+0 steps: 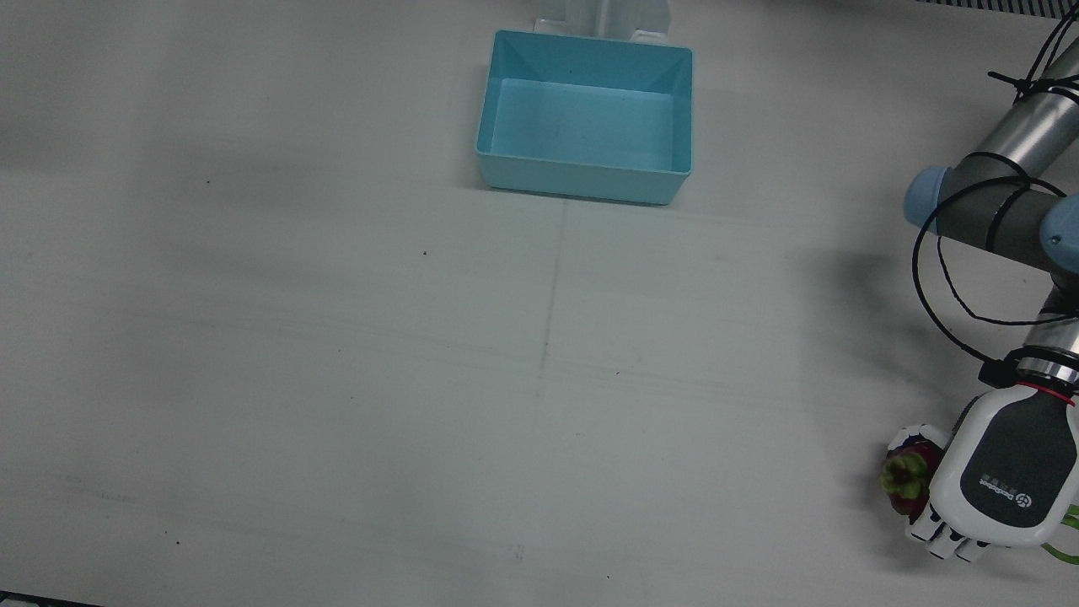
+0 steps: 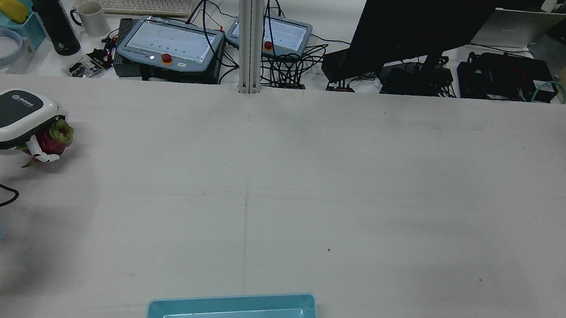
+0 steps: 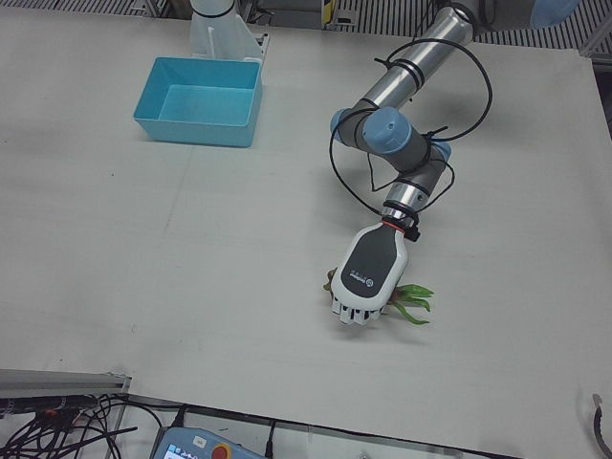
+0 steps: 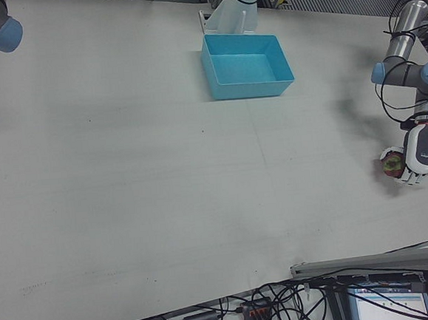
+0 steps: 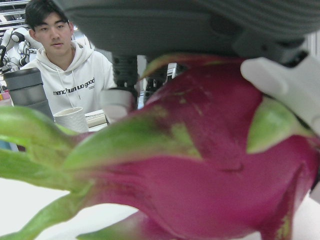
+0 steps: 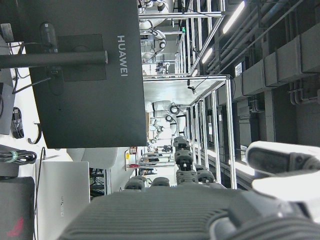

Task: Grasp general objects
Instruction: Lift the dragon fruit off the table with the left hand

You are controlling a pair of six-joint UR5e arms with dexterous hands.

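Note:
A magenta dragon fruit (image 1: 909, 476) with green scales lies at the table's near right corner in the front view. My left hand (image 1: 1003, 480) is shut on it from the side, fingers curled around its sides. The rear view shows the same hand (image 2: 10, 114) and dragon fruit (image 2: 54, 140) at the far left. Green leaf tips (image 3: 409, 304) stick out beside the hand (image 3: 368, 277). Up close the fruit (image 5: 210, 165) fills the left hand view. I cannot tell if it touches the table. Of my right hand (image 6: 190, 210) only the dark palm, a white thumb and several dark fingers show.
A light blue bin (image 1: 584, 181) stands at the table's robot side, centre, with nothing in it. Beyond the far edge a desk holds a monitor (image 2: 417, 32), teach pendants (image 2: 170, 41) and a keyboard. A person (image 5: 65, 65) sits there behind a cup and a dark bottle.

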